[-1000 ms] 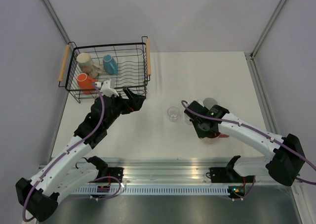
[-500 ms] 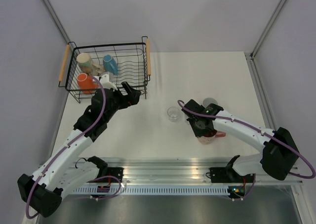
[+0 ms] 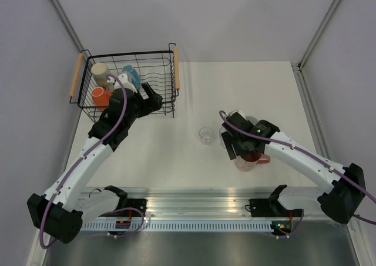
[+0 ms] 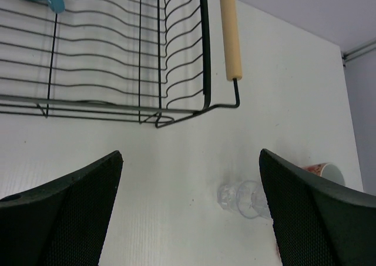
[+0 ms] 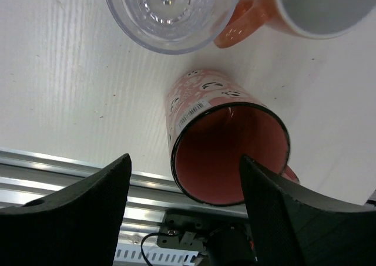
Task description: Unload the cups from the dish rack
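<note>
Pink patterned cup [image 5: 229, 142] stands unloaded on the counter [image 3: 247, 84] beneath the right end effector [image 5: 182, 210], which is spread wide and empty. A clear tumbler [image 5: 170, 7] and another mug [image 5: 317, 7] are beside it. Farther off, the left end effector [image 4: 188, 207], also wide and empty, hangs at the dish rack [image 3: 174, 66]. There the cream mug [image 3: 101, 72], orange mug [image 3: 100, 96] and blue mug [image 3: 130, 73] are left to unload.

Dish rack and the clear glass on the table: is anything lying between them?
No, only bare table lies between the dish rack and the clear glass; the left wrist view shows it.
</note>
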You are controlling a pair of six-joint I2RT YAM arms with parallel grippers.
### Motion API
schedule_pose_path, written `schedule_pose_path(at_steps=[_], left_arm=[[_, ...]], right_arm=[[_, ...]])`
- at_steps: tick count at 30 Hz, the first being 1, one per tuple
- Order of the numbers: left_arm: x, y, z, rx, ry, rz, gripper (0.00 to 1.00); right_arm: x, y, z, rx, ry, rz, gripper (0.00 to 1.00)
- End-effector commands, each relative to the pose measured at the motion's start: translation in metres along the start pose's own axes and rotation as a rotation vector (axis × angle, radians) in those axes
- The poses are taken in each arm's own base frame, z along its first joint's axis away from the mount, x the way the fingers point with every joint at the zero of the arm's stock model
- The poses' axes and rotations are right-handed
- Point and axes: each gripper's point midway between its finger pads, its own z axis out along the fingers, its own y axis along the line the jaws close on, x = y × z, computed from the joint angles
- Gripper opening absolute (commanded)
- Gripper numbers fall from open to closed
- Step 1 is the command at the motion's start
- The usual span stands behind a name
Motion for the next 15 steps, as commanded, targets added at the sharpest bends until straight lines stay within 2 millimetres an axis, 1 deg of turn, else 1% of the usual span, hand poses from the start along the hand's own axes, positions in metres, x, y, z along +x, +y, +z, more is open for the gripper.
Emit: schedule_pose_path(at_steps=[1,2,3,4,5,6,7,8,9,10,11,12,13,14,15], left_arm=[[-0.049,-0.013,0.000,-0.002,-0.111,0.019,1.00],[-0.056,-0.011,0.004,-0.019,-0.121,0.016,1.00],[-0.066,-0.012,0.012,-0.041,-0.137,0.017,1.00],[-0.071,-0.009,0.019,-0.062,-0.140,0.018,1.00],[-0.078,-0.002,0.026,-0.095,-0.152,0.018,1.00],[-0.097,-0.003,0.029,-0.117,-0.189,0.017,1.00],[-0.089,0.010,0.051,-0.172,-0.146,0.029,1.00],[-0.096,0.020,0.060,-0.211,-0.153,0.026,1.00],[-0.098,0.029,0.071,-0.247,-0.150,0.042,1.00],[-0.115,0.032,0.077,-0.283,-0.187,0.041,1.00],[-0.107,0.051,0.101,-0.348,-0.157,0.053,1.00],[-0.124,0.052,0.107,-0.368,-0.189,0.060,1.00],[-0.128,0.057,0.115,-0.389,-0.193,0.067,1.00],[-0.116,0.075,0.139,-0.440,-0.151,0.084,1.00],[-0.133,0.072,0.145,-0.445,-0.186,0.095,1.00]], right_arm=[[-0.039,-0.016,-0.053,0.014,-0.170,0.070,0.79],[-0.046,-0.016,-0.063,-0.002,-0.206,0.079,0.83],[-0.061,-0.016,-0.085,-0.041,-0.285,0.098,0.86],[-0.067,-0.016,-0.096,-0.062,-0.324,0.108,0.87],[-0.073,-0.016,-0.105,-0.079,-0.358,0.116,0.89],[-0.082,-0.017,-0.122,-0.113,-0.421,0.133,0.90],[-0.085,-0.017,-0.128,-0.129,-0.448,0.126,0.91],[-0.088,-0.016,-0.133,-0.144,-0.471,0.129,0.94],[-0.089,-0.016,-0.138,-0.158,-0.494,0.128,0.95],[-0.092,-0.013,-0.141,-0.180,-0.513,0.120,0.95],[-0.093,-0.012,-0.142,-0.188,-0.523,0.119,0.97],[-0.094,-0.010,-0.143,-0.201,-0.537,0.117,0.97],[-0.094,-0.005,-0.143,-0.229,-0.540,0.110,0.97],[-0.095,-0.001,-0.143,-0.249,-0.544,0.097,0.98],[-0.096,0.003,-0.140,-0.266,-0.551,0.095,0.98]])
